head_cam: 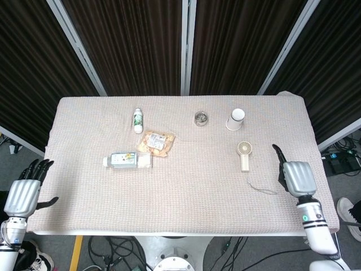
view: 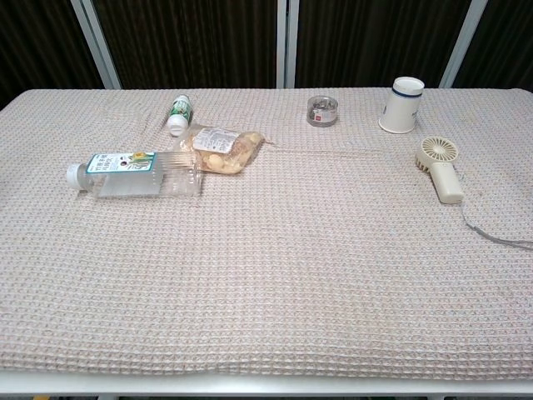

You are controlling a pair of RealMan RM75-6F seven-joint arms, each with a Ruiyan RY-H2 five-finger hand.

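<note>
The right hand [head_cam: 297, 176] is seen in the head view only, over the right part of the table [head_cam: 186, 209] near its right edge. Nothing is held in it. One dark finger [head_cam: 277, 150] is extended toward the far side; how the other fingers lie cannot be told, because they are hidden under the back of the hand.

The nearest thing is the small fan [head_cam: 243, 154], which lies flat on the cloth to the left of the fingers and apart from them. Its long axis runs from near to far: the round head is at the far end and the handle at the near end, roughly parallel to the extended finger. A thin cord [head_cam: 260, 187] trails from the handle end toward the hand and ends close to its left side.

The left hand [head_cam: 22, 193] is located off the left edge of the table, with fingers spread and nothing held. It is well apart from the fan, so the right hand is by far the nearer.

Bare cloth lies between the fan and the right hand and on the near side of the fan. A white cup [head_cam: 236, 119] stands beyond the fan's head, and a small tin [head_cam: 200, 118] further left.
</note>
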